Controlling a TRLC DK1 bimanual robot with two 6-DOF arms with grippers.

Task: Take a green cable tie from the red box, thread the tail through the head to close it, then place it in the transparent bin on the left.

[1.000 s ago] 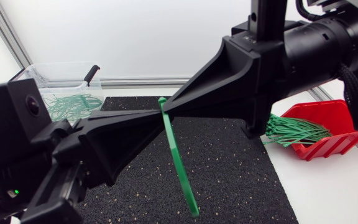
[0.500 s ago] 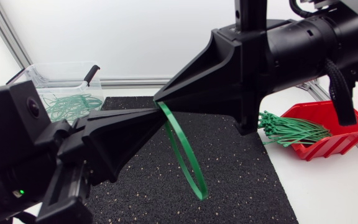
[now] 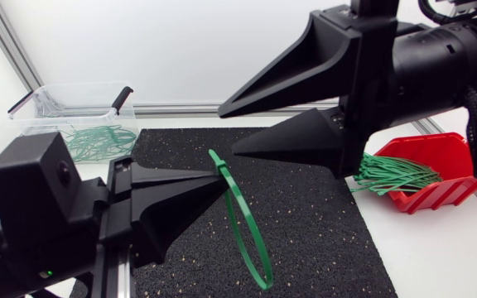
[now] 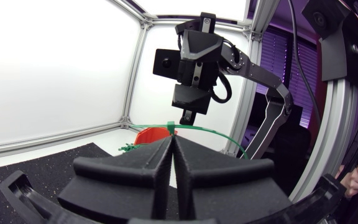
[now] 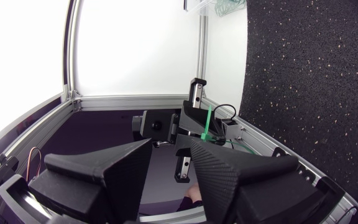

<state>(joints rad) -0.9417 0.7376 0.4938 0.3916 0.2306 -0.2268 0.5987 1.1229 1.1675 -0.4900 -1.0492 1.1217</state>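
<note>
At the far left of the white table point(image 3: 437, 257) stands one transparent plastic bin point(image 3: 52, 98) with two black latches. It holds a tangle of closed green ties point(image 3: 98, 139), too many to count.

The left gripper point(image 3: 222, 184) sits over the near left of the single black speckled rubber mat point(image 3: 305, 240). Its two wedge fingers are pressed together on one green cable tie point(image 3: 263, 280). The tie is bent into a long loop that hangs down from the fingertips above the mat's middle. In the left wrist view the tie's head point(image 4: 169, 126) stands just above the closed fingertips. Whether the tail passes through it cannot be told.

The right gripper point(image 3: 227, 132) comes in from the right and hangs just above and behind the loop's top. Its two fingers are partly open, one over the other, and touch nothing. The right wrist view shows the same gap between its fingers point(image 5: 216, 168).

At the far right sits one red plastic box point(image 3: 450, 161) on the table beside the mat. A bundle of straight green ties point(image 3: 392, 175) spills over its left lip, too many to count.
</note>
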